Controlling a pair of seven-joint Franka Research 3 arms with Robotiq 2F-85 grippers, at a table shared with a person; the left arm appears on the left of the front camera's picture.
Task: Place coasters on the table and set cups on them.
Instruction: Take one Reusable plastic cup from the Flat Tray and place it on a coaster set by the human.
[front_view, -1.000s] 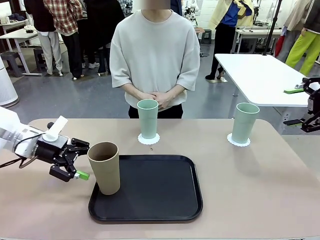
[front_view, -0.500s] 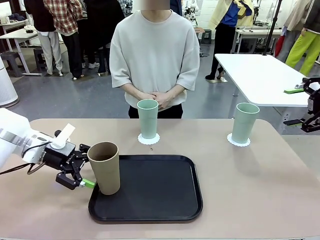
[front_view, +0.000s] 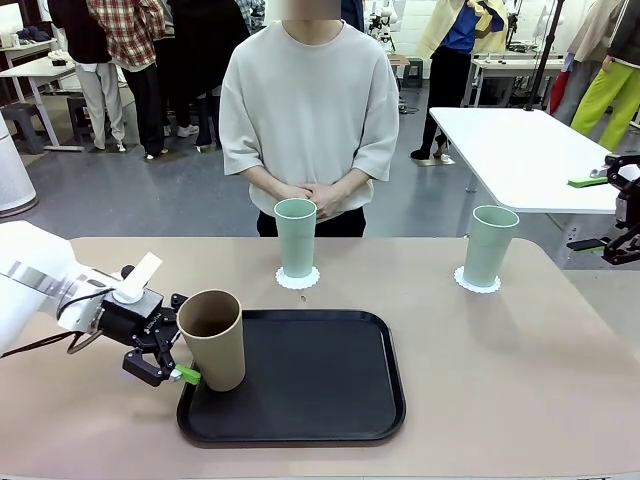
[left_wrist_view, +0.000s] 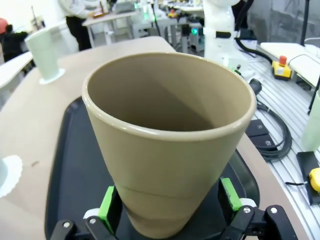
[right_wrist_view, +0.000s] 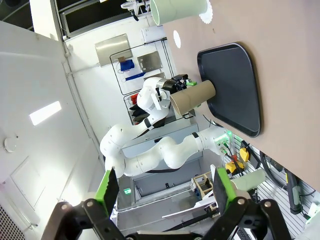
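From the front, your left gripper (front_view: 172, 352) stands open around the foot of the tan cup (front_view: 211, 338) at the tray's (front_view: 300, 400) left side; the two mint cups (front_view: 296, 236) already sit on coasters (front_view: 297, 279) along the table's (front_view: 500, 380) far edge. In the left wrist view the green pads (left_wrist_view: 106, 202) flank the cup low without pressing, so centre it before you close. Your right gripper (right_wrist_view: 162, 192) hangs open, holding nothing.

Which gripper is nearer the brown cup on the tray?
Left. The left gripper has its open fingers on either side of the brown cup; the right gripper hangs open past the table's far right edge.
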